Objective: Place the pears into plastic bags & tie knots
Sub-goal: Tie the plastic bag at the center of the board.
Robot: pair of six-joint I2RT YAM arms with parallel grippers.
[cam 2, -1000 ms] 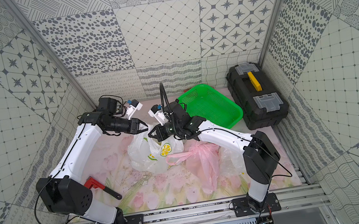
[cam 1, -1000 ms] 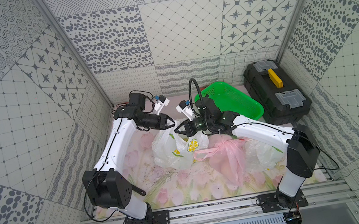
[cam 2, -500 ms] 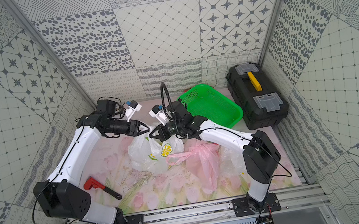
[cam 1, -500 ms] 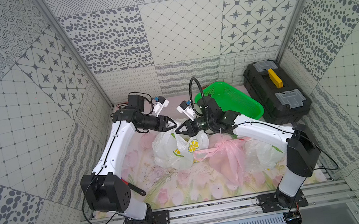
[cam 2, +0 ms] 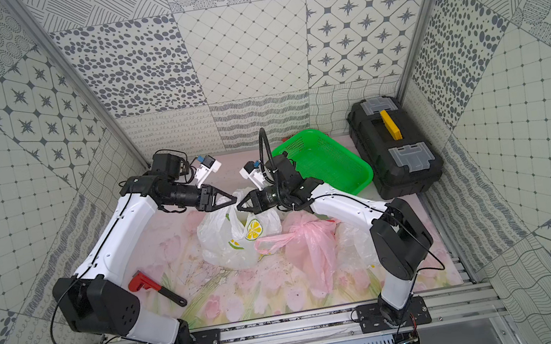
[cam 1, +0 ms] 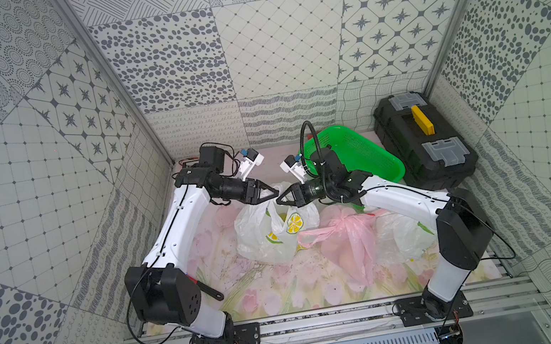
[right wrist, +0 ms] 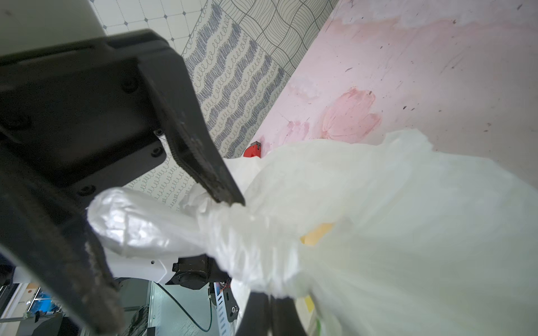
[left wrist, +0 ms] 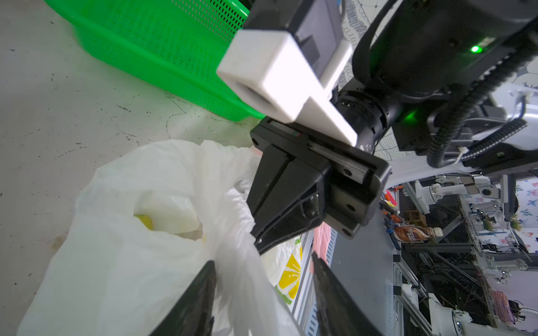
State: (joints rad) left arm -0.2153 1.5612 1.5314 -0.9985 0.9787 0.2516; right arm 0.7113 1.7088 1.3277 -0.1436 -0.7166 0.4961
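Observation:
A white lemon-print plastic bag [cam 1: 269, 235] [cam 2: 228, 240] sits mid-table. My right gripper [cam 1: 279, 202] [right wrist: 270, 298] is shut on its bunched handle plastic [right wrist: 247, 247], lifted above the bag. Tip to tip with it, my left gripper [cam 1: 273, 193] [left wrist: 262, 260] stands open. A twisted handle strand [left wrist: 241, 276] runs loose between its fingers [left wrist: 203, 293]. A pink plastic bag [cam 1: 348, 240] lies bunched to the right. The pears are hidden inside the bags. The pink bag's top is tied in a knot.
A green mesh basket [cam 1: 357, 156] and a black toolbox [cam 1: 427, 145] stand at the back right. A red-headed wrench [cam 2: 141, 282] lies by the left arm's base. Another whitish bag [cam 1: 400, 235] sits under the right arm.
My left gripper has opened and let go of the white handle strand, staying close to the right gripper. The right gripper stays shut on the bag.

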